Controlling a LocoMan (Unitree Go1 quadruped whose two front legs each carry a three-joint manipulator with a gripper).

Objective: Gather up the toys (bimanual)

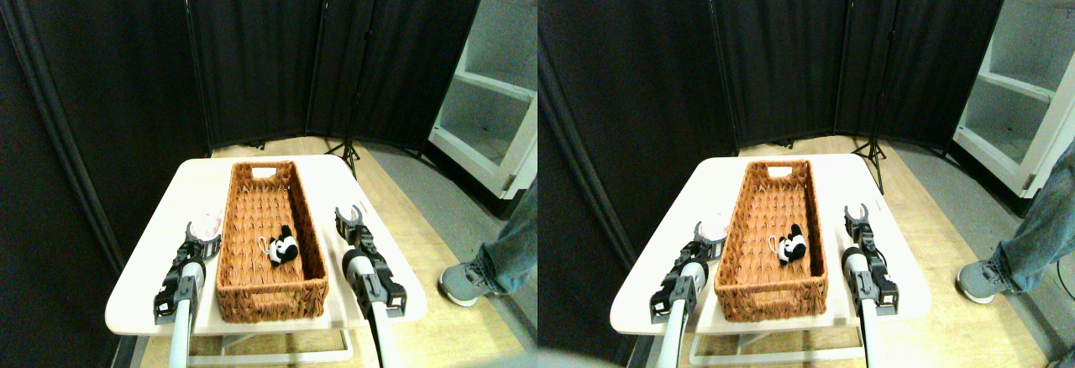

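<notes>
Beside the basket (270, 242), the pale toy (207, 224) sits between the left gripper's (202, 235) spread jaws; the right gripper (349, 215) gapes empty.

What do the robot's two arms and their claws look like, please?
Both are pale grey tubular limbs with black blocky housings near the end. The left claw and right claw are dark, two-pronged forks. No markings or loose cables are discernible.

One camera with two eyes looks forward and down from well above the surface (151, 301), both sharing its whole top.
</notes>
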